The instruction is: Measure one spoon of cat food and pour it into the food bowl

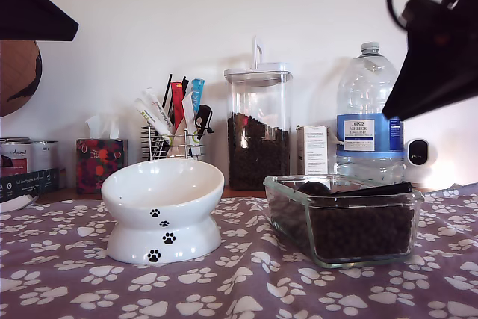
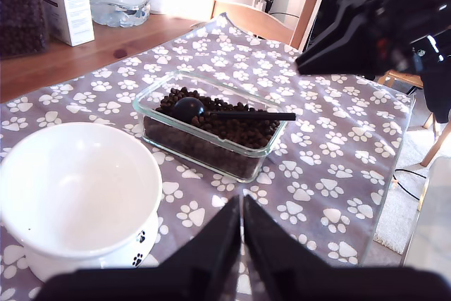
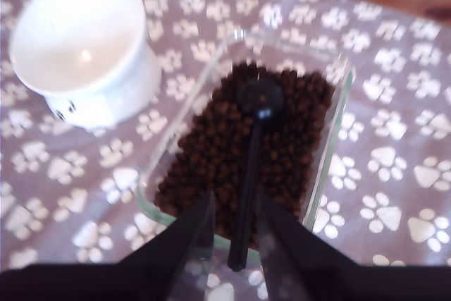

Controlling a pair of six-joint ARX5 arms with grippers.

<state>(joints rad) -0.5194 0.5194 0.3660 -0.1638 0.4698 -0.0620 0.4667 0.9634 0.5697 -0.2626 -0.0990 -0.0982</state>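
Task barely begun. Food bowl [image 2: 74, 188] empty, on counter [image 1: 67, 282] near glass dish [image 1: 291, 218]. Spoon [image 3: 252, 147] lying on cat food [image 3: 211, 167] in dish, handle over rim, not yet gripped. My second claw [image 3: 234, 234] apart, straddling handle from above. My first claw [image 2: 242, 227] together, idle above counter. Left: grip, scoop, pour.

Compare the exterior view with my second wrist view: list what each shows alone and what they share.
Only the exterior view: a tall kibble jar, a water bottle, a utensil rack and a tissue box.
Only the second wrist view: my second gripper, open, with the spoon handle between its fingers.
Both: the food bowl, empty, and the glass dish of cat food with the spoon lying on it.
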